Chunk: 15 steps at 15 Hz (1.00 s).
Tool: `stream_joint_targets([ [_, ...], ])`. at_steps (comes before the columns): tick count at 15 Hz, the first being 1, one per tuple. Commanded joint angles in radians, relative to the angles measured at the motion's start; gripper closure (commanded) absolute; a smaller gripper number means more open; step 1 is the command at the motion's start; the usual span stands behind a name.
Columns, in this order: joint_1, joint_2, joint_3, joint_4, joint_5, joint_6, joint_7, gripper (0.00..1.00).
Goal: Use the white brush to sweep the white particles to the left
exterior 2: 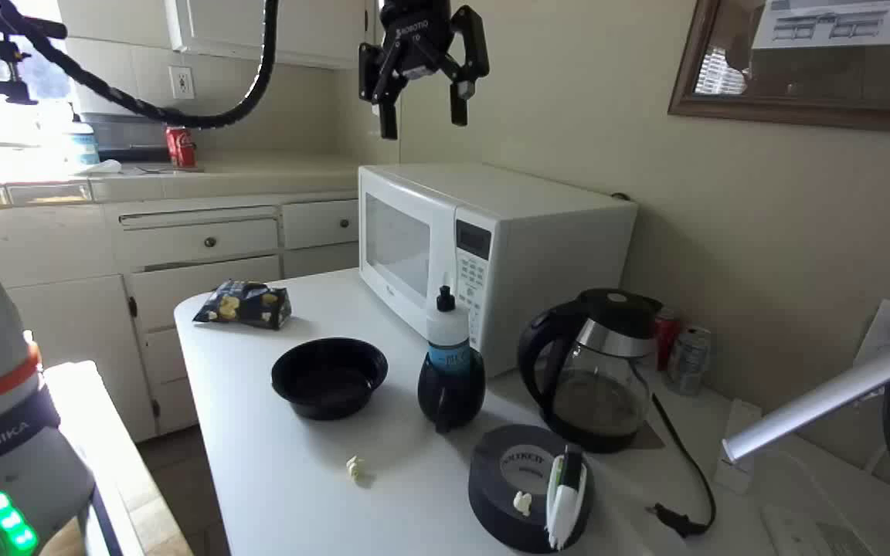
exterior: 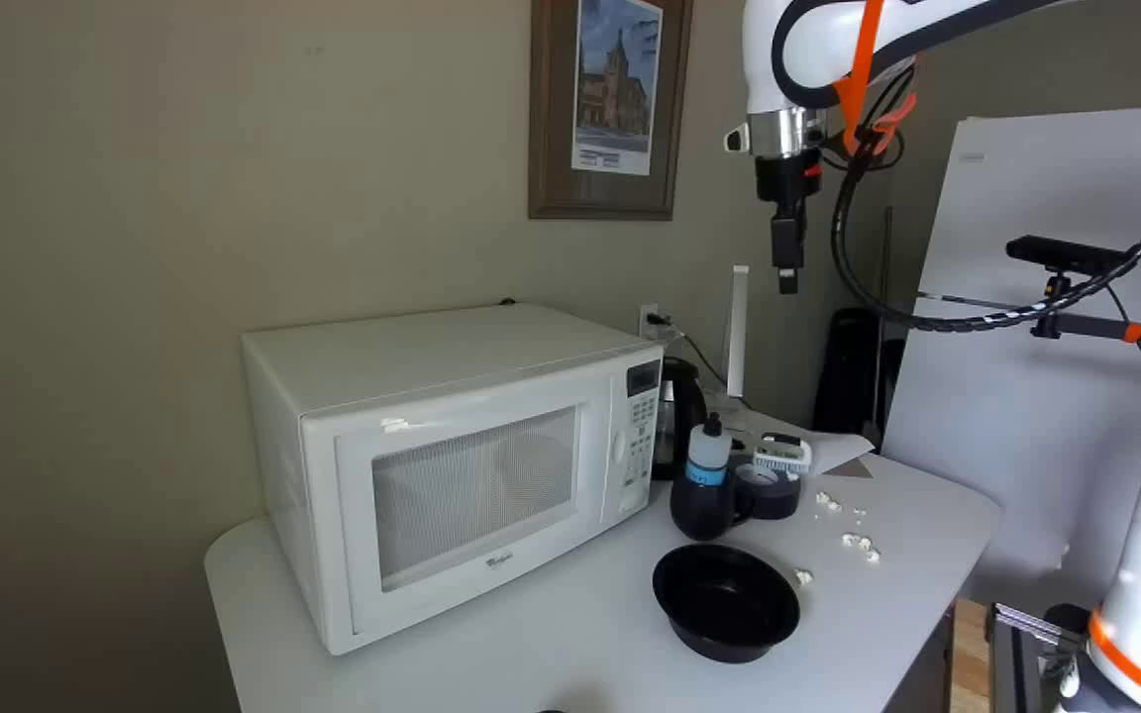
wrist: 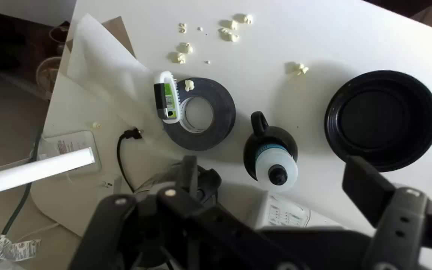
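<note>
In the wrist view, the white brush (wrist: 168, 96) rests on a roll of dark tape (wrist: 221, 112), over its ten o'clock edge, with the bristles facing three o'clock. Loose white particles (wrist: 188, 48), popcorn by the look of them, are strewn across the counter (wrist: 336, 41) from about eleven to one o'clock of the roll. One more sits on the tape itself, near eleven, just beside the bristles, and another lies alone at ten o'clock from the black bowl (wrist: 369, 116). At four o'clock from the roll, between it and the bowl, a bottle (wrist: 277, 168) stands in a black mug (wrist: 276, 134).

The end effector (exterior 2: 423, 130) hangs high above the counter, well apart from the brush; its fingers (exterior 2: 458, 108) are spread wide, with nothing held between them.

In an exterior view, a microwave (exterior 2: 538, 262) stands at two o'clock from the bowl and a snack bag (exterior 2: 242, 305) between ten and eleven.
</note>
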Motion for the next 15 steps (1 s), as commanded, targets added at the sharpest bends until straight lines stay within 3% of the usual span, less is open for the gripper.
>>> stream_joint_targets([
  [1, 0.019, 0.000, -0.015, 0.003, -0.006, -0.006, 0.005, 0.00],
  [5, 0.033, 0.004, -0.088, 0.002, 0.024, 0.043, -0.153, 0.00],
  [12, 0.025, 0.102, -0.280, 0.062, 0.146, 0.046, -0.662, 0.00],
  [15, -0.022, 0.171, -0.303, 0.083, 0.158, 0.106, -0.673, 0.00],
])
